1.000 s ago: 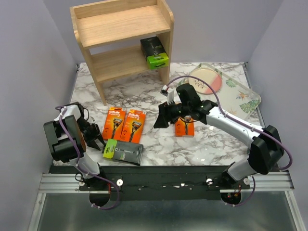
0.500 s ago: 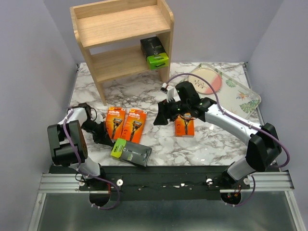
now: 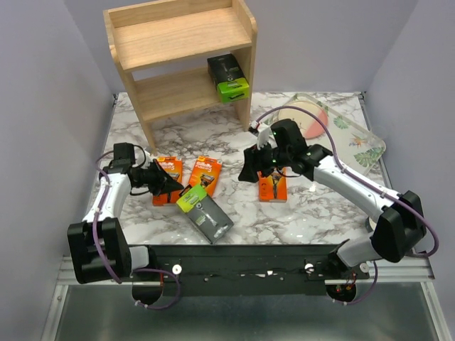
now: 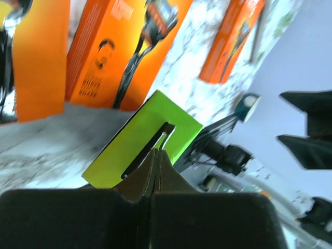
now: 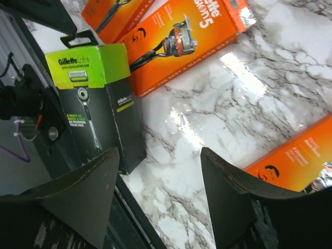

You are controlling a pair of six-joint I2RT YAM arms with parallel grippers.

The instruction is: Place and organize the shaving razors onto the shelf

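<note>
Two orange packs [image 3: 202, 177], one printed "Fusion5", lie beside the left gripper [image 3: 176, 190], which is shut at the lime end of a grey "Gillette Labs" pack [image 3: 208, 217]. The right gripper [image 3: 249, 169] hovers spread wide near a third orange pack [image 3: 272, 188]. A second grey pack [image 3: 227, 77] sits on the shelf [image 3: 178, 35], lower tier; a floral tray [image 3: 361, 148] lies far right.

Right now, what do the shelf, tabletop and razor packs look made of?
Shelf: pale bare-looking wood, grain visible. Tabletop: glossy marble pattern with glare; stone or printed laminate, can't tell. Orange packs and grey pack: likely printed cardboard, slight sheen, folded edges.
</note>
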